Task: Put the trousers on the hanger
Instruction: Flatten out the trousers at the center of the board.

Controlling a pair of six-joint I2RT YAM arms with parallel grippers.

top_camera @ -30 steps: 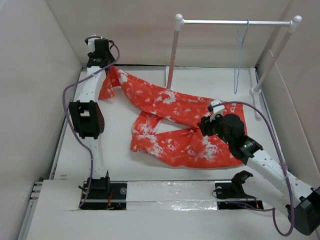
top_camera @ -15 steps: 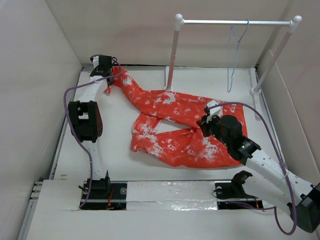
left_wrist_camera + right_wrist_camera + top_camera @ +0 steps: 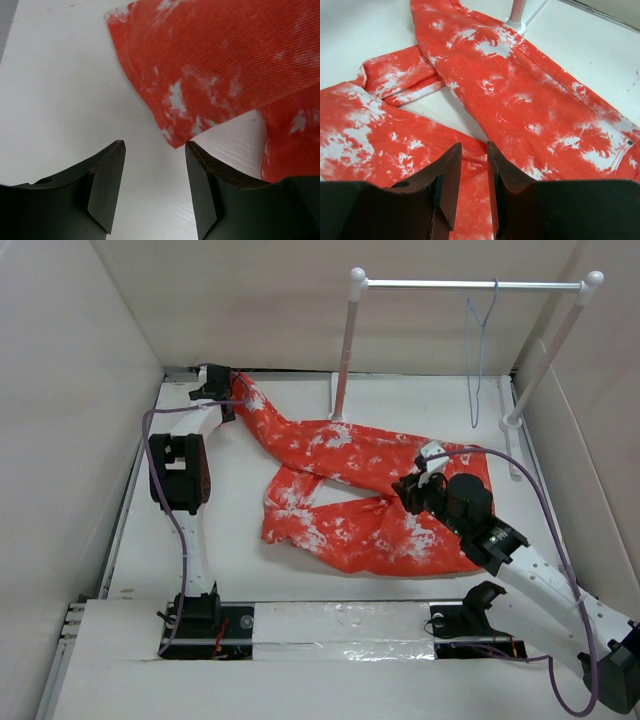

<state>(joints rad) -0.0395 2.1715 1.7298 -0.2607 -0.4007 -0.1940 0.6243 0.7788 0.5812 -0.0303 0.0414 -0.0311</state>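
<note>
The left gripper [image 3: 154, 144] has its jaws spread wide with only bare white table [image 3: 65, 90] between them; it grips nothing, and the cut end of one leg of the trousers [image 3: 225, 60] lies just beyond its right-hand finger, near but apart. In the overhead view this gripper [image 3: 212, 383] sits low in the far left corner, just beside that leg end. The right gripper [image 3: 473, 145] holds its jaws only a narrow slit apart (red cloth shows through the slit, but nothing is seen pinched) and hangs over the trousers [image 3: 530, 100] where the two legs run close together, a wedge of table showing between them. From above, the right gripper [image 3: 410, 485] is over the garment's right half, with its purple cable [image 3: 540, 500] looping behind the arm. The trousers [image 3: 380, 535] lie flat on the table [image 3: 230, 510], one leg reaching to the far left corner and the other bent back toward the near side. The left post [image 3: 345, 350] of the white rack stands at the far edge of the upper leg, its base [image 3: 516, 15] just beside the cloth. The hanger [image 3: 477, 380] hangs by its hook from the rack's crossbar [image 3: 430, 284] a little right of its middle, seen almost edge-on, well apart from both grippers and from the trousers.
</note>
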